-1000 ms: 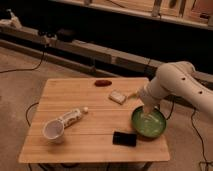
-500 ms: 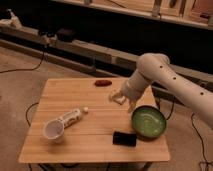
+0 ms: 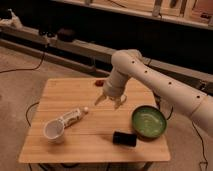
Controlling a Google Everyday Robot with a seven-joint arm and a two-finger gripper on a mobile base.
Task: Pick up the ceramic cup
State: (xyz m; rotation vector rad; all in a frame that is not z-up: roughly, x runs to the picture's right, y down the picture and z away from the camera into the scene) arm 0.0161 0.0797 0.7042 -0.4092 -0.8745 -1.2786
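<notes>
The ceramic cup (image 3: 53, 130) is small, white and glossy, and stands upright at the front left of the wooden table (image 3: 95, 150). A long white tube with a cap (image 3: 72, 117) lies just behind it, almost touching. My gripper (image 3: 110, 100) hangs from the white arm (image 3: 150, 80) over the middle of the table, well to the right of and behind the cup, with its fingers pointing down and spread. It holds nothing.
A wide green bowl (image 3: 148, 121) sits at the right of the table. A black box (image 3: 124, 138) lies near the front edge beside it. A small red thing (image 3: 100, 82) lies at the back edge. Cables run on the floor at the left.
The arm has swung left, from above the green bowl to over the middle of the table. The gripper now hides the small pale thing that lay there. The cup has not moved.
</notes>
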